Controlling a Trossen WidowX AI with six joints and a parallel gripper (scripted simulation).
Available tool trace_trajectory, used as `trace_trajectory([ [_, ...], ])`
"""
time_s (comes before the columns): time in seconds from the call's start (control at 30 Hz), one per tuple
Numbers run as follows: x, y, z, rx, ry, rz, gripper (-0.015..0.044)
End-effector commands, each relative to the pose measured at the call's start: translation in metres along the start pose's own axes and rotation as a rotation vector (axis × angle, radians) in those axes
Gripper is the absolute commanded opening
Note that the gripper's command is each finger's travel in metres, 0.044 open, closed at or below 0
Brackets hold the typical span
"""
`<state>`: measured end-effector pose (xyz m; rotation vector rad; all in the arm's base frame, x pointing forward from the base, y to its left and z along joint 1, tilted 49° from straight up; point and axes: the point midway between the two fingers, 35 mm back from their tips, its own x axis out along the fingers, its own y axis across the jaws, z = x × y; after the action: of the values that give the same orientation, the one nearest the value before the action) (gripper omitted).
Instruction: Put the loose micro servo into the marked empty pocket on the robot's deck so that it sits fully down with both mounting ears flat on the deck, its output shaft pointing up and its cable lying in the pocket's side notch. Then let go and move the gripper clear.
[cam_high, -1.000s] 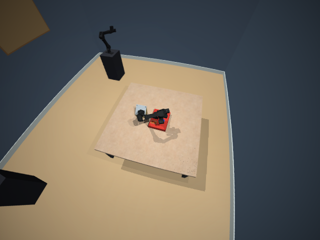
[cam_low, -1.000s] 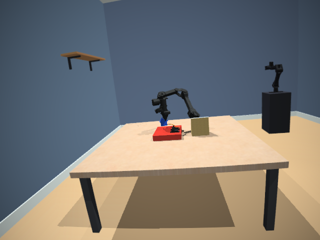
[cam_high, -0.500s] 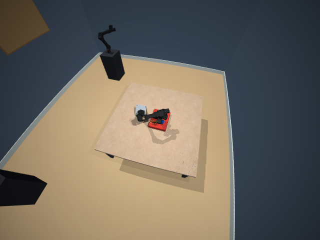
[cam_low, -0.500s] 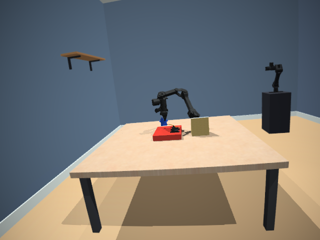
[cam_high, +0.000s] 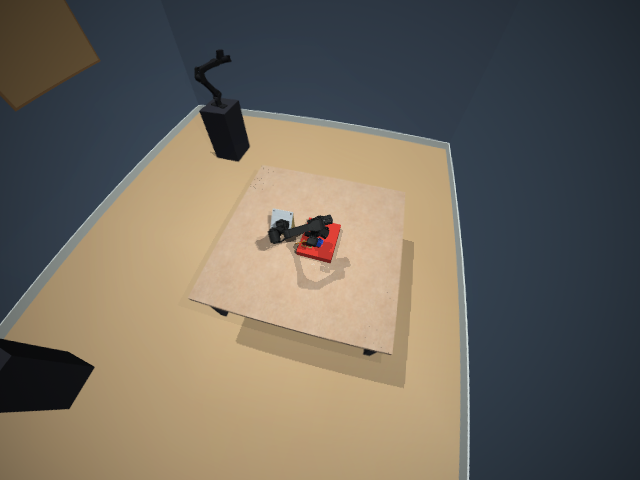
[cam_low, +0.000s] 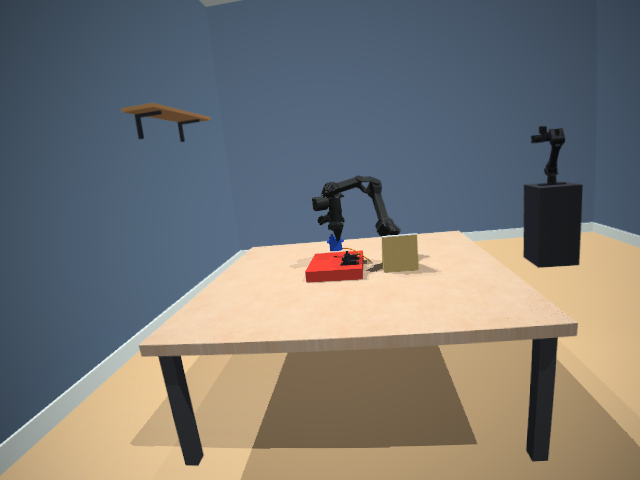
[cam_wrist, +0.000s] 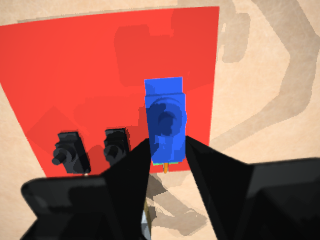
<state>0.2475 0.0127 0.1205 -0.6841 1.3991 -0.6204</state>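
Note:
My gripper (cam_high: 316, 242) (cam_low: 337, 238) (cam_wrist: 166, 141) is shut on the blue micro servo (cam_high: 320, 242) (cam_low: 334, 244) (cam_wrist: 166, 107). In the wrist view the round output shaft end faces up toward the camera. In the exterior view the servo shows above the level of the red deck (cam_high: 332, 238) (cam_low: 323, 264) (cam_wrist: 65, 75), apart from it. An orange cable (cam_low: 362, 254) (cam_wrist: 166, 169) comes from the servo's near end. A thin bit of green outline (cam_wrist: 173, 163) shows at that end in the wrist view; the servo and fingers hide the rest of the pocket.
Two black servos (cam_wrist: 72, 152) (cam_wrist: 116, 145) stand on the deck, left of the held one in the wrist view. An upright panel (cam_low: 399, 253) stands beside the deck near the arm's base. A second arm (cam_high: 207, 80) (cam_low: 554, 149) stands on a pedestal off the table.

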Motion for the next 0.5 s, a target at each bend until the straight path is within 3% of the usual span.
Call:
trace_trajectory([
  [0.0,-0.001,0.001,-0.021,0.0,-0.001,0.004,0.0],
  [0.47,-0.001,0.001,-0.07,-0.002,0.001,0.003,0.0],
])
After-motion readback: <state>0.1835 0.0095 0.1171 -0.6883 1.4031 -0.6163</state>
